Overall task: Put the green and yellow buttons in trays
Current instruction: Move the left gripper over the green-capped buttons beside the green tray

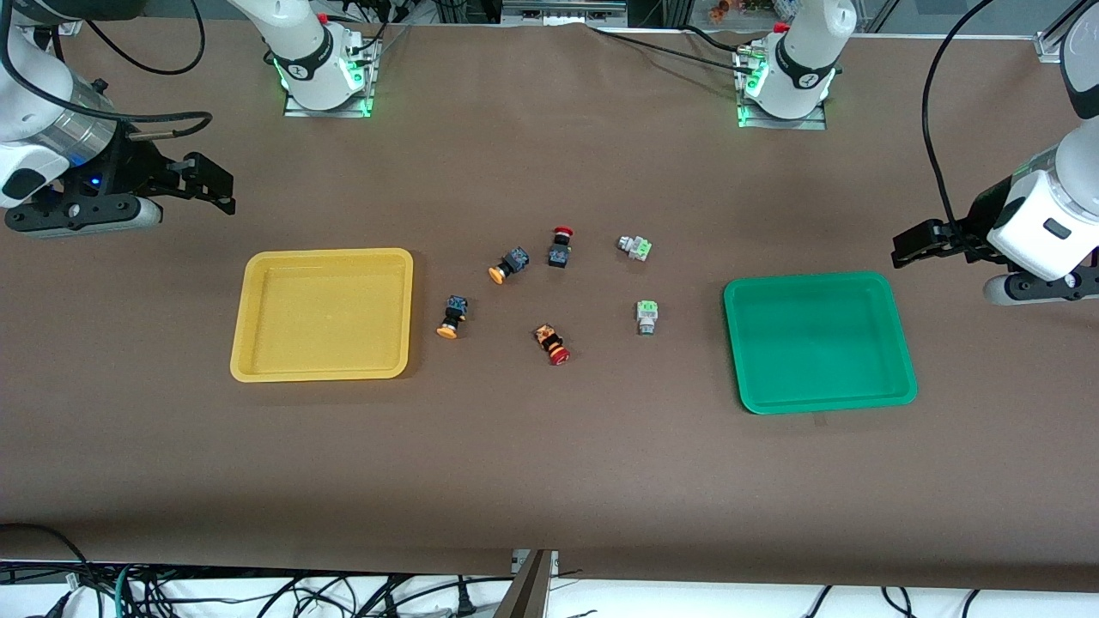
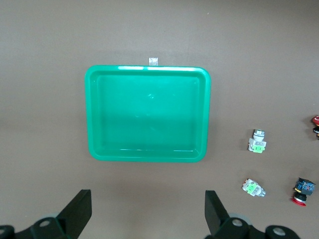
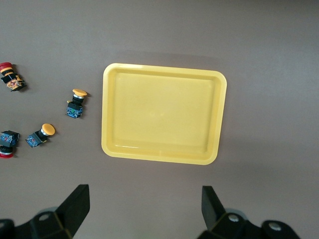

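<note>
Two yellow buttons [image 1: 508, 264] [image 1: 452, 318] lie on the table beside the empty yellow tray [image 1: 249, 318]. Two green buttons [image 1: 635, 247] [image 1: 646, 316] lie toward the empty green tray [image 1: 734, 343]. My left gripper [image 1: 914, 245] is open and empty over bare table at the left arm's end; its wrist view shows the green tray [image 2: 92, 114] and both green buttons [image 2: 258, 142] [image 2: 253, 187]. My right gripper [image 1: 210, 184] is open and empty over bare table at the right arm's end; its wrist view shows the yellow tray [image 3: 105, 109] and both yellow buttons [image 3: 76, 103] [image 3: 41, 135].
Two red-capped switches [image 1: 561, 246] [image 1: 552, 343] lie among the buttons between the trays. The brown table cloth runs wide toward the front camera. Both arm bases stand at the table's back edge.
</note>
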Controlling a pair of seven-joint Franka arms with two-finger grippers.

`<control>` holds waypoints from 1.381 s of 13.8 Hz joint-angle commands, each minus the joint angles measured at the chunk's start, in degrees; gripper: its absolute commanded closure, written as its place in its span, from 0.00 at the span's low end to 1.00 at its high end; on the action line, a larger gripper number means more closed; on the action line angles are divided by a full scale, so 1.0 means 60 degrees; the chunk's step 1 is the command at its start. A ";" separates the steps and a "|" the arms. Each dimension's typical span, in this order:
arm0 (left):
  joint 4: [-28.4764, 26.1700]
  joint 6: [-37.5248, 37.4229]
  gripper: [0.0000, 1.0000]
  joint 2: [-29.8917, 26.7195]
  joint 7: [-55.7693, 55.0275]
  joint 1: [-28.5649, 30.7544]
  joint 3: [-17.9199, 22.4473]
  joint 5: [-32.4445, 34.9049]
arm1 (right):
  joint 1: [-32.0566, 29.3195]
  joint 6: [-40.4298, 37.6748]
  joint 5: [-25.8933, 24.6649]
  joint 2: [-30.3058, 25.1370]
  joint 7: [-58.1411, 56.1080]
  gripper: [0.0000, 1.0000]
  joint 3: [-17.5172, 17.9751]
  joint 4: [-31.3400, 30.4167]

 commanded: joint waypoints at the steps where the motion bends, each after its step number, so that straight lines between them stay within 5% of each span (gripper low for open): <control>1: 0.0377 -0.0211 0.00 0.0179 -0.0017 0.0038 0.0028 -0.0112 | -0.0006 -0.0202 0.0012 0.0034 0.0110 0.01 0.0036 0.0213; 19: 0.0230 0.0227 0.00 0.0602 -0.0675 -0.0385 -0.0177 -0.0214 | -0.0006 -0.0202 0.0012 0.0048 0.0110 0.01 0.0036 0.0213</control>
